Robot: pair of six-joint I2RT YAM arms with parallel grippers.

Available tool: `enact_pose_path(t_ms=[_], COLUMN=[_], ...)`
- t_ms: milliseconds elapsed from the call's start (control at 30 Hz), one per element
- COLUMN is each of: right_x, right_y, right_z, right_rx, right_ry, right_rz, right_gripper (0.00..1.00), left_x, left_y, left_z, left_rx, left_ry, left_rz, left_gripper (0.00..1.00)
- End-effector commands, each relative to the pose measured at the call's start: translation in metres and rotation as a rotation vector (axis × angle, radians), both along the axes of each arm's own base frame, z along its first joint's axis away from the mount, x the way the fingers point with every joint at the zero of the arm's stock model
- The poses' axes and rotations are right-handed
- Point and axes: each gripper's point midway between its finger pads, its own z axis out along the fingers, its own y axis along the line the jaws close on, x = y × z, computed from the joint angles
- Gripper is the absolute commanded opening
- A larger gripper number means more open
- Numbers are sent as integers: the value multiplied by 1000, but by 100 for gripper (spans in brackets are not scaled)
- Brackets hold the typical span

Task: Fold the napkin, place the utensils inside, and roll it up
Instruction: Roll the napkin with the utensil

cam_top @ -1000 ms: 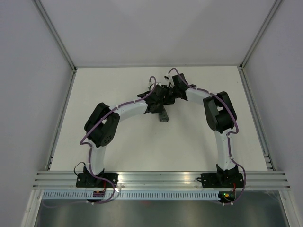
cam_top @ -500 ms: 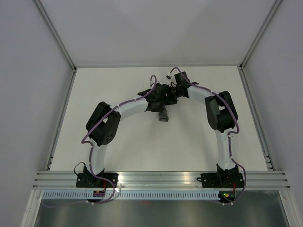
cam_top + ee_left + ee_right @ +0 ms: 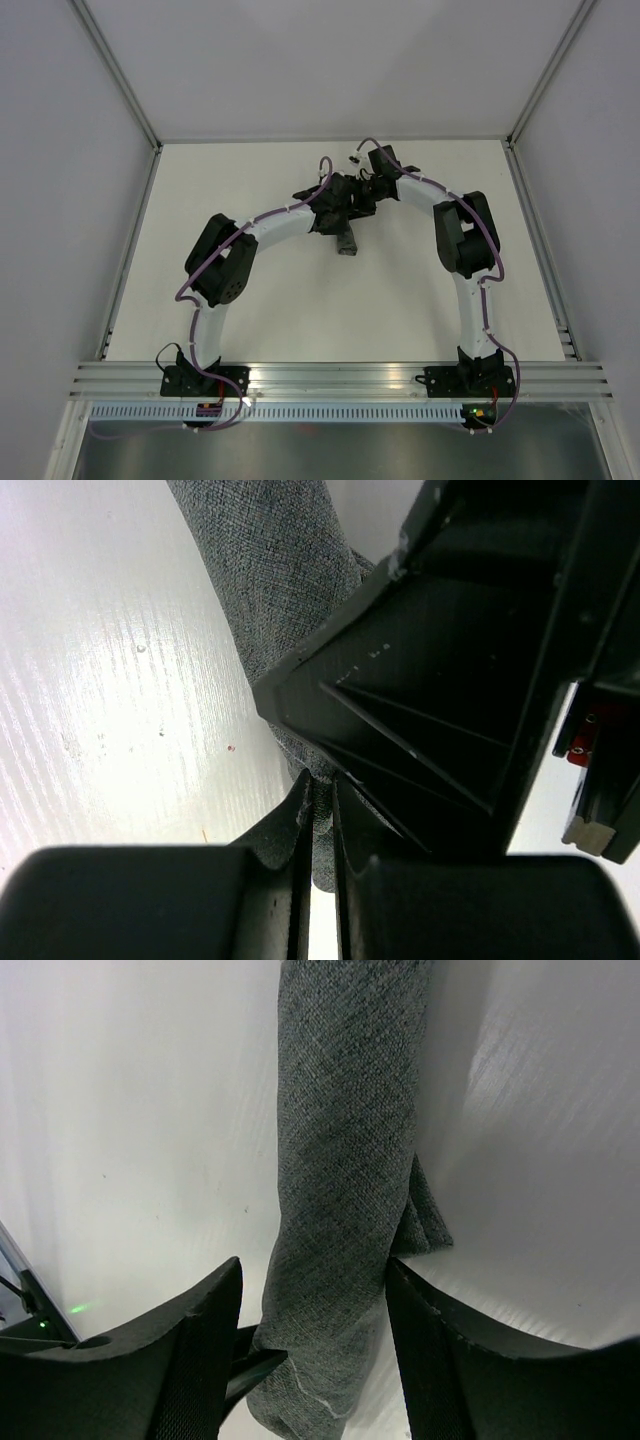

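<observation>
The left gripper (image 3: 315, 792) pinches the rolled napkin (image 3: 285, 575), while the right gripper (image 3: 312, 1270) stands spread astride it.

right gripper (image 3: 365, 188): backed off a touch, sliding up and away from the left gripper (image 3: 343, 225)
left gripper: crept a hair forward, toward the right gripper's side
napkin (image 3: 347, 243): roll end poking out below the left gripper rode along with it
left elbow (image 3: 222, 272): swung slightly inward

White desk (image 3: 300, 320), evenly lit; pale grey walls (image 3: 330, 60) at 9, 12 and 3 o'clock; aluminium rail (image 3: 340, 375) at 6.
</observation>
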Motion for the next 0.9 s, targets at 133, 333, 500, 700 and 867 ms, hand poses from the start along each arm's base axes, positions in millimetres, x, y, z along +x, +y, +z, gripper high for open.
enact_pose_path(t_ms=[133,333,500,700,867], right_x=[1,0,-3,-2,-2], right_y=[-15,-24,-27,-26,-29], right_z=[32,33,21,15,7], right_rx=[-72,-117,-135,-135,-161], right_ry=[-82,-113,-89,-98,-88], right_rz=[15,9,17,33,34], right_gripper=[65,57,41,45,36], left_x=[-6,-6,-7,-6,-6], left_y=[3,2,0,-1,-3], left_z=[-14,-12,-10,-8,-8], left_rx=[39,29,23,18,13], left_ry=[60,62,63,60,63], left_rz=[-42,-46,-56,-58,-65], left_gripper=[7,11,17,18,21])
